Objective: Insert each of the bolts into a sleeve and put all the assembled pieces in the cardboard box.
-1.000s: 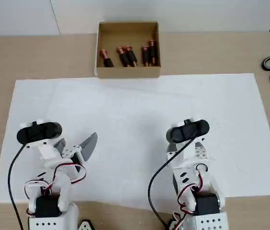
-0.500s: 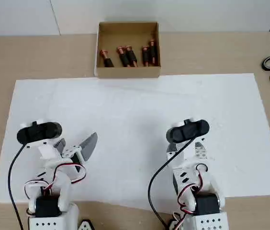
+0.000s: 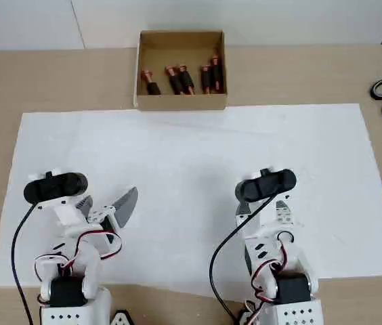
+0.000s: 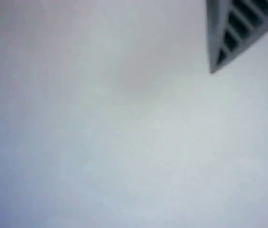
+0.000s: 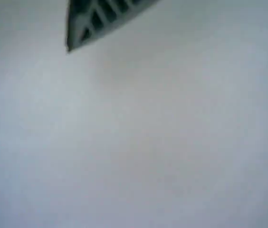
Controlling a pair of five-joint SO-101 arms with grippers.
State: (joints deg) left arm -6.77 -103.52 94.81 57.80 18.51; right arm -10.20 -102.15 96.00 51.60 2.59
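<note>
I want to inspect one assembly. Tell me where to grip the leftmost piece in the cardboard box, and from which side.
Grip the leftmost piece on its black sleeve, coming down from above, jaws across its width. It lies flat in the cardboard box, apart from the other pieces, floor bare on both sides; the walls block a sideways approach.

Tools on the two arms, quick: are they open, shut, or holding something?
Left tool: open, holding nothing.
Right tool: holding nothing.
</note>
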